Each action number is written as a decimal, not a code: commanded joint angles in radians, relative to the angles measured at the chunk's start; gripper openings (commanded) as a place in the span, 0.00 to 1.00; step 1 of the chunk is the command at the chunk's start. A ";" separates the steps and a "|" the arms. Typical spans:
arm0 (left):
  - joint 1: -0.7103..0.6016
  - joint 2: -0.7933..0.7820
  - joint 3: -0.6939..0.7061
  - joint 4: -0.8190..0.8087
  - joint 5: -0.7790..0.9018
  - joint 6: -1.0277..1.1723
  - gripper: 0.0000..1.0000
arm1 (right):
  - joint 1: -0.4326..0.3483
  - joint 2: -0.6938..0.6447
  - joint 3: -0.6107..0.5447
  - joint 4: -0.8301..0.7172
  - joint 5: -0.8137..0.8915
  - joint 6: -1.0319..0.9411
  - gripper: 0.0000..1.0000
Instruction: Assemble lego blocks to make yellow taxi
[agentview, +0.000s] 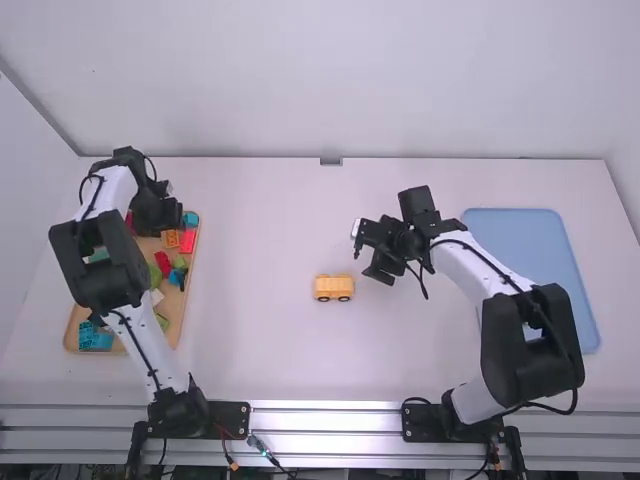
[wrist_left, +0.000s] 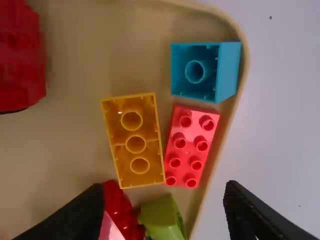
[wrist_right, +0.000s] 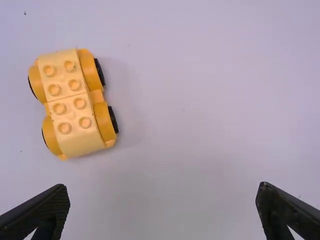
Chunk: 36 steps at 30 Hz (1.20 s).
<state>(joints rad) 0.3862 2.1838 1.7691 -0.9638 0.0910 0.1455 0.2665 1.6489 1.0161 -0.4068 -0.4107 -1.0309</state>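
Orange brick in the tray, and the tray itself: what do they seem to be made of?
Brick: smooth, faintly shiny plastic, judging by its thin moulded walls and hollow tubes. Tray: possibly wood, from its tan colour, though plain plastic might look similar.

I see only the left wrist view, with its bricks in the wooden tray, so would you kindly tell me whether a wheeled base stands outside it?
Observer: Yes, a yellow wheeled base stands on the white table, between the arms.
Operator: Thank you; is its top bare?
Observer: Yes, eight bare studs face up.
Operator: And is the right gripper holding it?
Observer: No, the right gripper is open, off to the base's right in the high view.
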 joint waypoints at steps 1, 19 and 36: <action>0.001 -0.002 -0.034 0.011 -0.028 -0.036 0.63 | 0.002 -0.013 0.003 -0.002 0.001 0.002 0.99; 0.000 -0.001 -0.149 0.154 -0.125 -0.078 0.55 | 0.002 -0.013 -0.019 0.026 0.001 0.002 0.99; 0.001 -0.001 -0.203 0.249 -0.080 -0.048 0.41 | 0.002 -0.013 -0.080 0.115 0.001 0.006 0.99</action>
<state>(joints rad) 0.3859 2.1818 1.5902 -0.7120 0.0063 0.0772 0.2665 1.6489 0.9421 -0.2893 -0.4088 -1.0283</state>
